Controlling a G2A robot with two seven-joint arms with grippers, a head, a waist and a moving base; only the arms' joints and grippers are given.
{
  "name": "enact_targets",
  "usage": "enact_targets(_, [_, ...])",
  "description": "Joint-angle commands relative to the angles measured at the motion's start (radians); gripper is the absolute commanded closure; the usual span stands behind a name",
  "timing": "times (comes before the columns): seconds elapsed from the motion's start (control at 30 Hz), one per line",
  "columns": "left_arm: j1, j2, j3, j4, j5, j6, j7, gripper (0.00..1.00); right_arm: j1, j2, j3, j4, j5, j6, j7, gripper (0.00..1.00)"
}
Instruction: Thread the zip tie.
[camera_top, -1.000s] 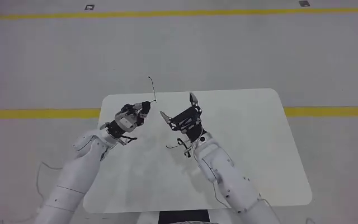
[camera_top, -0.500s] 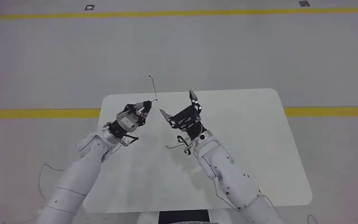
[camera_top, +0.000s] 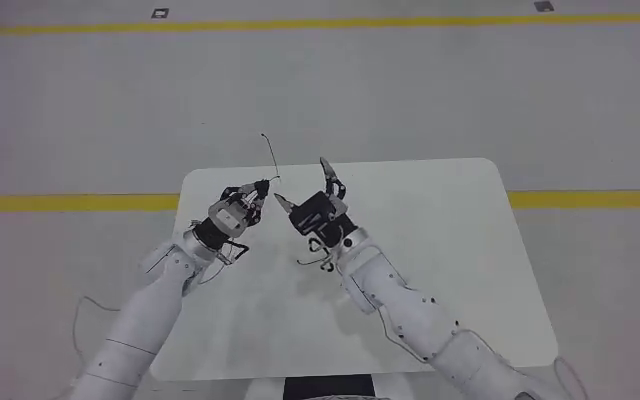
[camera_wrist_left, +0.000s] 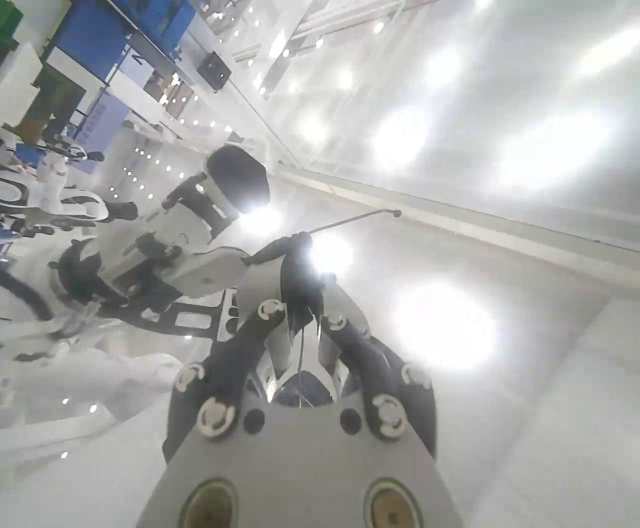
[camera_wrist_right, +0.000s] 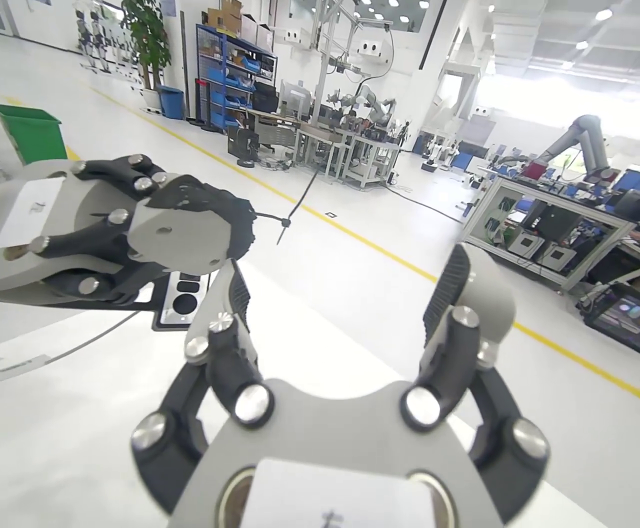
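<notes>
While the left tool (camera_top: 258, 190) pinches the lower end of the black zip tie (camera_top: 270, 155) over the far left part of the white surface (camera_top: 450, 250), the top view shows the strap rising in a thin curve past the surface's far edge. The right tool (camera_top: 302, 182) stands near it with its fingers spread wide and nothing in them. A yellow floor line (camera_top: 575, 198) runs behind the surface on both sides. In the left wrist view, the left tool (camera_wrist_left: 295, 250) is clamped narrow on the zip tie (camera_wrist_left: 350, 220). Its own dark fingertips hide the gripped part, and the free end sticks out sideways against bright ceiling lights. In the right wrist view, the right tool (camera_wrist_right: 345, 280) is wide open, its ribbed pads facing each other. The left tool (camera_wrist_right: 200, 225) sits just beyond one of those fingers and overlaps its tip. The zip tie (camera_wrist_right: 300, 200) juts from it in the air, with a small block on the strap just off the fingertips. Behind it are a green bin (camera_wrist_right: 30, 130), blue shelving (camera_wrist_right: 235, 70) and cluttered workbenches (camera_wrist_right: 350, 145).
</notes>
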Motion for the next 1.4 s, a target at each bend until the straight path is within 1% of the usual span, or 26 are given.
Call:
enact_targets(0.0, [0.0, 0.0, 0.0, 0.0, 0.0, 0.0, 0.0, 1.0, 0.01, 0.006, -0.014, 0.003, 0.0, 0.003, -0.005, 0.65])
enact_targets(0.2, [0.0, 0.0, 0.0, 0.0, 0.0, 0.0, 0.0, 1.0, 0.023, 0.016, -0.041, 0.005, 0.0, 0.009, -0.03, 0.76])
enact_targets(0.27, [0.0, 0.0, 0.0, 0.0, 0.0, 0.0, 0.0, 1.0, 0.025, 0.018, -0.046, 0.006, 0.0, 0.01, -0.034, 0.82])
enact_targets(0.37, [0.0, 0.0, 0.0, 0.0, 0.0, 0.0, 0.0, 1.0, 0.027, 0.021, -0.052, 0.007, 0.0, 0.01, -0.037, 0.84])
enact_targets(0.63, [0.0, 0.0, 0.0, 0.0, 0.0, 0.0, 0.0, 1.0, 0.038, 0.021, -0.064, 0.014, 0.0, 0.001, -0.046, 0.82])
enact_targets(1.0, [0.0, 0.0, 0.0, 0.0, 0.0, 0.0, 0.0, 1.0, 0.052, 0.008, -0.07, 0.035, 0.0, -0.008, -0.055, 0.82])
enact_targets(1.07, [0.0, 0.0, 0.0, 0.0, 0.0, 0.0, 0.0, 1.0, 0.053, 0.005, -0.067, 0.04, 0.0, -0.009, -0.056, 0.85])
enact_targets(1.1, [0.0, 0.0, 0.0, 0.0, 0.0, 0.0, 0.0, 1.0, 0.053, 0.004, -0.066, 0.042, 0.0, -0.009, -0.057, 0.92])
enact_targets(1.13, [0.0, 0.0, 0.0, 0.0, 0.0, 0.0, 0.0, 1.0, 0.053, 0.003, -0.065, 0.044, 0.0, -0.01, -0.059, 0.95])
enact_targets(1.17, [0.0, 0.0, 0.0, 0.0, 0.0, 0.0, 0.0, 1.0, 0.053, 0.002, -0.064, 0.046, 0.0, -0.011, -0.059, 1.0])
enact_targets(1.37, [0.0, 0.0, 0.0, 0.0, 0.0, 0.0, 0.0, 1.0, 0.051, 0.0, -0.058, 0.055, 0.0, -0.014, -0.068, 1.0])
